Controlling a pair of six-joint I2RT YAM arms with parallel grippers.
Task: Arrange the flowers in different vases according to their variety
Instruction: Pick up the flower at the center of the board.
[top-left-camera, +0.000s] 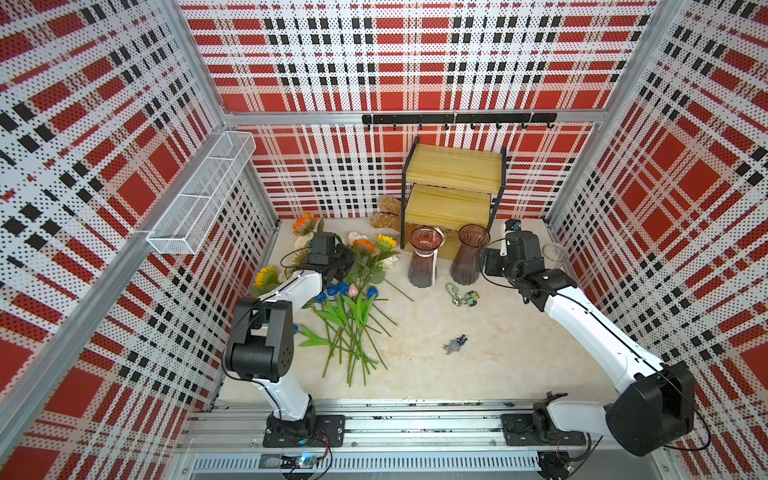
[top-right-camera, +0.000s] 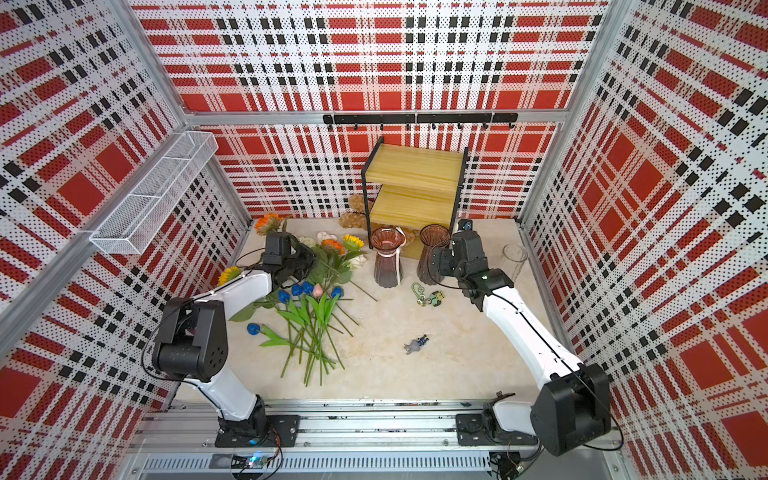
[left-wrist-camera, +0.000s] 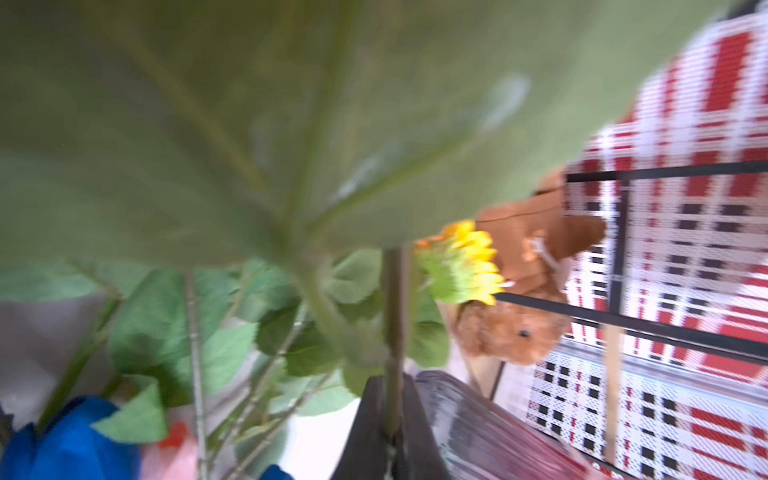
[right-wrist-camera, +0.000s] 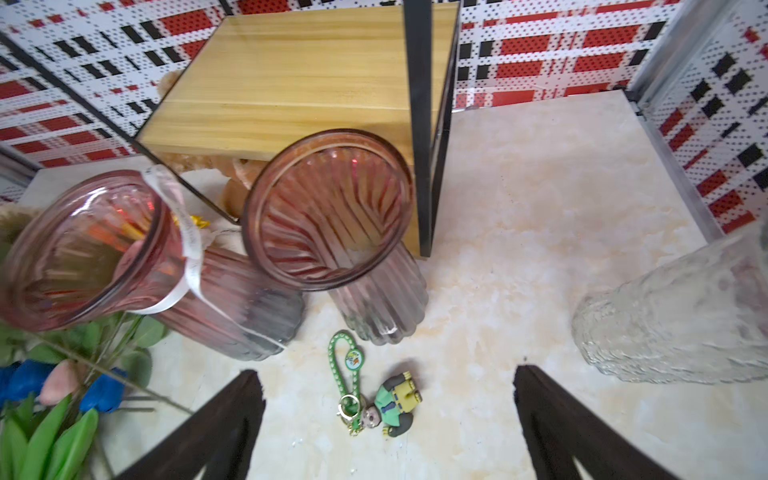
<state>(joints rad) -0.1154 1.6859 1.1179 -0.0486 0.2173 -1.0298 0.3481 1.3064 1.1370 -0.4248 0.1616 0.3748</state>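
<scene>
Leftmost, the flowers (top-left-camera: 357, 316) lie heaped on the table (top-left-camera: 478, 365) by the left arm, none yet in a vase, with blue tulips (top-left-camera: 343, 288) at the near side of the heap. The left gripper (left-wrist-camera: 390, 384) sits among sunflower leaves, clenched on one green stem (left-wrist-camera: 392, 299). In the left wrist view that stem runs straight up the picture from between the fingers (left-wrist-camera: 365, 419). An orange flower shows at the back left of the hand in the top views and is probably its head, though a blurred leaf hides the join. The long axis therefore seems to run from the head at the back left, through the hand, to the cut end at the front right.

Just right of the hand stands the pink vase (top-left-camera: 424, 257), upright, and beyond it the brown vase (top-left-camera: 469, 253). I judge the next move turns on this: the stem must swing upright and travel rightward to a mouth, and the left arm is nearer. The right gripper (right-wrist-camera: 388, 372) hangs spread wide and empty beside the brown vase, above a keychain (right-wrist-camera: 392, 405). The cylinder (top-left-camera: 555, 253) stands farthest right.
</scene>
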